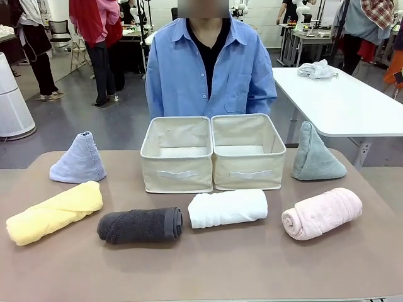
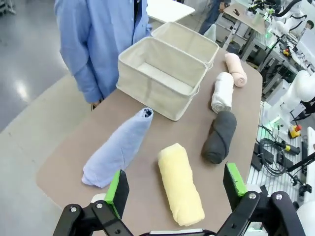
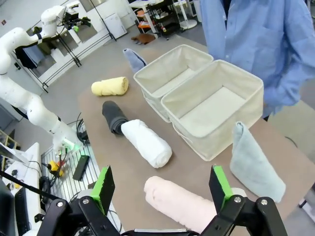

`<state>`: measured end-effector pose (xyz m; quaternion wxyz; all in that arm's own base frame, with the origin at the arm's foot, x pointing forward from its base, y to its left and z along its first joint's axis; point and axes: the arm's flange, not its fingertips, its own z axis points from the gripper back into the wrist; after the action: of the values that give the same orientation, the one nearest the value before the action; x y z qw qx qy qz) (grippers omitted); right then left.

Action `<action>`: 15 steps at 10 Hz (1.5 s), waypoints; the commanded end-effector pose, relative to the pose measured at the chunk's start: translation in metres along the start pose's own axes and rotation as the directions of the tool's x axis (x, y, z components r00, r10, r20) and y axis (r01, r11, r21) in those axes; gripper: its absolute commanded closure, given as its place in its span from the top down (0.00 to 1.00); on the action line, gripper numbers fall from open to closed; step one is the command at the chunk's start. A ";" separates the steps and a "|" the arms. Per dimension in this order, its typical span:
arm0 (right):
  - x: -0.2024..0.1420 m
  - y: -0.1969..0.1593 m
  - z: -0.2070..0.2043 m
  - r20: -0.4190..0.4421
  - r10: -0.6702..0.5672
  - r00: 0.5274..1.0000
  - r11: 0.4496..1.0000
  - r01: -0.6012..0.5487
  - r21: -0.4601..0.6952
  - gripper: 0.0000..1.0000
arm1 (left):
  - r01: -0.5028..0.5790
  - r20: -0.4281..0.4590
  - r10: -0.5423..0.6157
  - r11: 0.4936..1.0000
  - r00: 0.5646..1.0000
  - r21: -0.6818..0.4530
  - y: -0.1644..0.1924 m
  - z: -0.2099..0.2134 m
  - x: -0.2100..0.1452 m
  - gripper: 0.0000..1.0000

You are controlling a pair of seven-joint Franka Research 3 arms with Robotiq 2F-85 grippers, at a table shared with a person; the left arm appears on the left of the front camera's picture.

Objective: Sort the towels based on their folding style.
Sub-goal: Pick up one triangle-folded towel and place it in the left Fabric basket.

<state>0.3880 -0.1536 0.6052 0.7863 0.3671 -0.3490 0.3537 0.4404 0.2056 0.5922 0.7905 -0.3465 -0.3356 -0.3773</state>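
Several towels lie on the brown table. Along the front run a yellow roll (image 1: 54, 212) (image 2: 180, 183) (image 3: 110, 86), a dark grey roll (image 1: 140, 225) (image 2: 219, 136) (image 3: 114, 116), a white roll (image 1: 227, 208) (image 2: 222, 92) (image 3: 146, 143) and a pink roll (image 1: 322, 212) (image 2: 236, 69) (image 3: 178, 203). A lavender-blue cone (image 1: 79, 158) (image 2: 118, 148) (image 3: 133, 59) stands at the left, a grey-green cone (image 1: 315, 154) (image 3: 255, 162) at the right. My left gripper (image 2: 174, 188) hovers open above the yellow roll and blue cone. My right gripper (image 3: 161, 189) hovers open above the pink roll.
Two beige fabric bins (image 1: 177, 154) (image 1: 247, 151) stand side by side at the table's middle back, both hollow. A person in a blue shirt (image 1: 210, 66) stands right behind them. A white table (image 1: 343, 100) with a rumpled cloth (image 1: 317, 69) stands at the back right.
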 end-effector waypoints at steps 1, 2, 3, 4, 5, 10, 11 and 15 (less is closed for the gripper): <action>-0.004 -0.001 -0.005 0.006 0.018 1.000 1.000 -0.018 0.017 1.00 | 0.081 0.067 -0.081 0.997 0.994 0.011 -0.010 -0.006 -0.008 1.00; -0.004 -0.001 -0.006 0.008 0.018 1.000 1.000 -0.018 0.018 1.00 | 0.112 0.101 -0.114 0.993 0.988 0.019 -0.012 -0.006 -0.009 1.00; -0.004 0.000 -0.007 0.012 0.019 1.000 1.000 -0.019 0.021 1.00 | 0.114 0.108 -0.115 0.993 0.987 0.014 -0.013 -0.010 -0.008 1.00; -0.004 0.000 -0.008 0.014 0.020 1.000 0.999 -0.020 0.026 1.00 | 0.117 0.119 -0.117 0.993 0.986 0.008 -0.014 -0.011 -0.007 1.00; -0.003 0.000 -0.011 0.006 0.020 1.000 0.999 -0.020 0.030 1.00 | 0.125 0.129 -0.124 0.992 0.984 0.003 -0.015 -0.013 -0.008 1.00; 0.000 -0.001 -0.005 -0.009 0.001 1.000 1.000 -0.001 0.011 1.00 | 0.095 0.093 -0.094 0.995 0.991 -0.003 -0.010 -0.006 -0.004 1.00; 0.000 -0.001 -0.005 -0.009 0.001 1.000 1.000 -0.001 0.011 1.00 | 0.095 0.093 -0.094 0.995 0.991 -0.003 -0.010 -0.006 -0.004 1.00; 0.000 -0.001 -0.005 -0.009 0.001 1.000 1.000 -0.001 0.011 1.00 | 0.095 0.093 -0.094 0.995 0.991 -0.003 -0.010 -0.006 -0.004 1.00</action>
<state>0.3897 -0.1503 0.6027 0.7879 0.3677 -0.3421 0.3565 0.4318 0.1964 0.5865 0.7514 -0.3528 -0.3897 -0.3989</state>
